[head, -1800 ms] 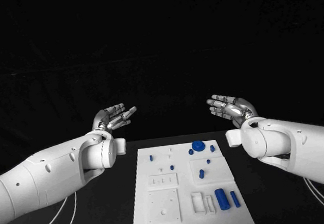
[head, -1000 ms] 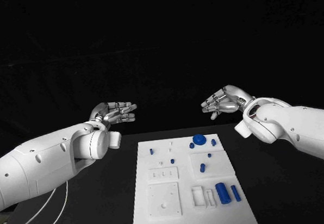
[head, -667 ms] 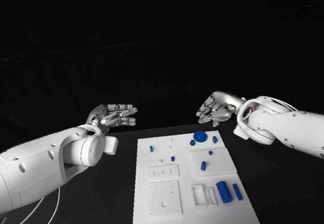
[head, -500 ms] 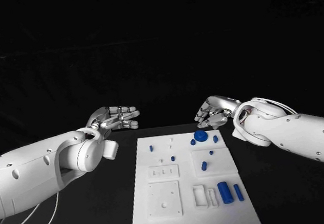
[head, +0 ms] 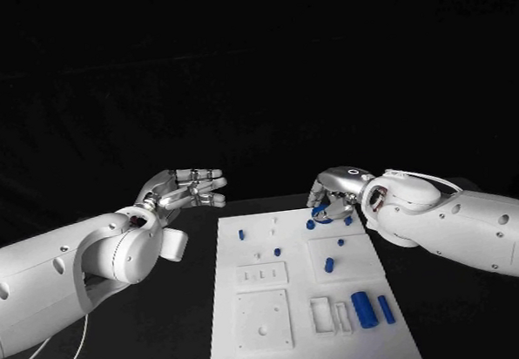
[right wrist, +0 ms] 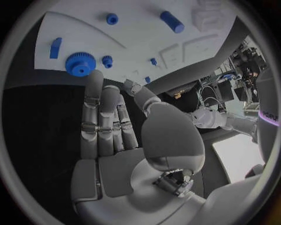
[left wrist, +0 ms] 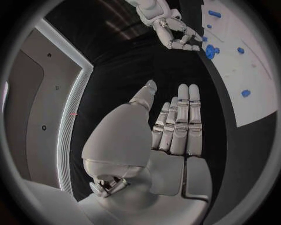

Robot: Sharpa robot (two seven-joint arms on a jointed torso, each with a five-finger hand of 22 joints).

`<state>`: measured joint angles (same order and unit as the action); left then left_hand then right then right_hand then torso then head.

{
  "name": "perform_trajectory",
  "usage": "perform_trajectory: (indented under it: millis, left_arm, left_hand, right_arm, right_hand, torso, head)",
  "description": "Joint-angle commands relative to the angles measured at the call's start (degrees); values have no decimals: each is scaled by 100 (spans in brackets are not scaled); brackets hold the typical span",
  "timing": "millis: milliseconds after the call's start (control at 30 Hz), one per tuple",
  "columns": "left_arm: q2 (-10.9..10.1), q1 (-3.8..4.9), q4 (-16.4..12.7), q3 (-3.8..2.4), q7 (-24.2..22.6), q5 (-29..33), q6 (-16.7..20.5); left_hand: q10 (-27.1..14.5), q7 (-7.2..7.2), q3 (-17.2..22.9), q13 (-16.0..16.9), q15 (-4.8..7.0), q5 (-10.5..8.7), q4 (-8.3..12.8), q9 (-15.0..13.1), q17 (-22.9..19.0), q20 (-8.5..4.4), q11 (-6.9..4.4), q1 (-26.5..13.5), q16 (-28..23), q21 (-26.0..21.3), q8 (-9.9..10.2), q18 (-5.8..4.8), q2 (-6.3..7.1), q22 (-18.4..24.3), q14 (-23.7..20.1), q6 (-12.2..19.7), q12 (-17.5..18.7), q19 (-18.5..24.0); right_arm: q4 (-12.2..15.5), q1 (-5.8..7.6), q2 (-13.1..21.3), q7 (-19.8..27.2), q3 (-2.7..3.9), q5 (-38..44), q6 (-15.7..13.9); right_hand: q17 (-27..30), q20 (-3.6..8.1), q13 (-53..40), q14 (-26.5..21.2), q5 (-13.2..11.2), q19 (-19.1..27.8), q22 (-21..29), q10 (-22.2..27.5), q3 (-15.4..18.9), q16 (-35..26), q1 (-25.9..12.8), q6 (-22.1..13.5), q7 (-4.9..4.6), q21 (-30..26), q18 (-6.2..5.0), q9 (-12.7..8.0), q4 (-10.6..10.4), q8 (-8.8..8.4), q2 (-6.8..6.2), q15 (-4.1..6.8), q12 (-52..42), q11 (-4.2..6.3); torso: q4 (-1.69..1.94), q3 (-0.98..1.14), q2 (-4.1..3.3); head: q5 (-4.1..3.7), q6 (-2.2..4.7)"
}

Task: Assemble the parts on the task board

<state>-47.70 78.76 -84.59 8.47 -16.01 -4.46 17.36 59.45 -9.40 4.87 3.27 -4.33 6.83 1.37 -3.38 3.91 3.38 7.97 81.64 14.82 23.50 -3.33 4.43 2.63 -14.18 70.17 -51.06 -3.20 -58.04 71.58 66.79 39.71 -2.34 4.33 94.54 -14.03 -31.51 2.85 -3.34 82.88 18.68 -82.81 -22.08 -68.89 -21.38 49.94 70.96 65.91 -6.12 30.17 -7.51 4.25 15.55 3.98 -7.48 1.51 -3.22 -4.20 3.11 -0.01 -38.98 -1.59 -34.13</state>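
Reaching for the blue gear (head: pixel 318 219) at the far end of the task board (head: pixel 307 349)

Right robot hand (head: pixel 333 194) hovers just above it, fingers apart and empty, probably to grasp it; left robot hand (head: pixel 185 189) waits beside the board, likewise spread and empty.

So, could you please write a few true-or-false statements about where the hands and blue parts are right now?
1. The right hand hovers by the blue gear at the task board's far end. True.
2. The left hand grips a blue part. False: it holds nothing, fingers extended, off the board's left side.
3. The large blue cylinder lies at the board's near right. True.
4. The right hand already holds the gear. False: the right wrist view shows the gear on the board beyond its fingertips.
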Motion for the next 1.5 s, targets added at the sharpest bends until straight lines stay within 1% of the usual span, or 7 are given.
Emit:
perform_trajectory:
  millis: [33,267,467,567,800,1167,1500]
  left_arm:
    - [0,24,-57,-8,-129,-30,-137]
    - [4,30,-106,-9,-169,-37,-125]
    - [3,32,-148,-12,-186,-48,-120]
    - [-10,32,-183,-12,-190,-51,-121]
    - [-17,33,-214,-12,-189,-53,-119]
    - [-13,33,-223,-12,-186,-56,-117]
    - [8,33,-203,-12,-179,-57,-118]
  left_hand:
    - [-52,-8,-4,5,-5,-30,30,4,1,-4,6,-17,29,40,-11,17,-18,-15,2,67,-23,20]
    - [-51,-11,-7,5,5,-28,35,3,3,-16,5,-15,61,114,-13,34,-19,-53,27,57,-22,-7]
    - [-56,-3,-11,6,11,-29,35,3,5,-19,-1,-21,91,163,-13,36,-7,-79,34,59,-23,7]
    - [-57,-3,-11,6,14,-28,34,4,5,-22,-1,-23,107,180,-11,34,-4,-88,36,64,-23,11]
    - [-61,-4,-10,6,15,-28,34,3,5,-24,-1,-22,125,199,-13,33,0,-99,33,64,-22,22]
    - [-61,-4,-10,6,15,-28,34,3,5,-24,-1,-22,125,199,-13,33,0,-99,33,64,-22,22]
    - [-70,-10,-5,6,14,-23,23,5,5,-23,2,-31,164,247,-11,33,5,-121,16,91,-23,52]
  right_arm:
    - [16,-30,-26,-283,1,588,-52]
    - [48,-84,-75,-406,-6,792,-22]
    - [0,-121,-134,-599,-22,974,3]
    - [-10,-135,-157,-683,-26,1043,-21]
    - [-9,-161,-214,-813,-30,1168,-84]
    - [-93,-199,-283,-900,-35,1248,-62]
    - [-158,-224,-328,-937,-38,1294,-41]
  right_hand:
    - [9,-25,-6,-13,-91,-3,-37,-2,-68,42,-7,-32,-6,17,-36,0,-2,-36,-58,-25,-5,11]
    - [52,-21,-7,-31,-183,3,-170,-19,-240,94,-11,-32,-6,-21,-6,3,-63,-36,-142,-26,-7,14]
    - [84,-25,-8,-37,-487,-5,-245,-5,-437,106,-10,-47,-9,-77,26,5,-135,-37,-235,-31,-7,9]
    - [96,-28,-8,-35,-516,-25,-299,33,-535,119,21,-60,-17,-110,22,6,-215,-36,-301,-37,-10,-2]
    - [73,-30,-6,-51,-611,-40,-487,32,-737,192,64,-53,-15,-145,12,9,-341,-38,-388,-37,-8,-3]
    - [71,-28,-5,-59,-685,-24,-787,29,-888,222,96,-42,-13,-207,9,9,-415,-36,-430,-35,-6,-3]
    - [58,-23,-5,-64,-758,-28,-954,13,-1036,249,92,-28,-13,-261,15,9,-425,-36,-429,-31,-7,2]
  torso:
    - [0,-11,-68]
    - [-7,-16,-106]
    - [20,-20,-119]
    - [28,-20,-127]
    - [46,-25,-165]
    - [51,-35,-210]
    - [101,-49,-280]
  head:
    - [-7,65]
    - [-11,109]
    - [-25,74]
    - [-28,73]
    - [-41,124]
    - [-46,120]
    - [-92,143]
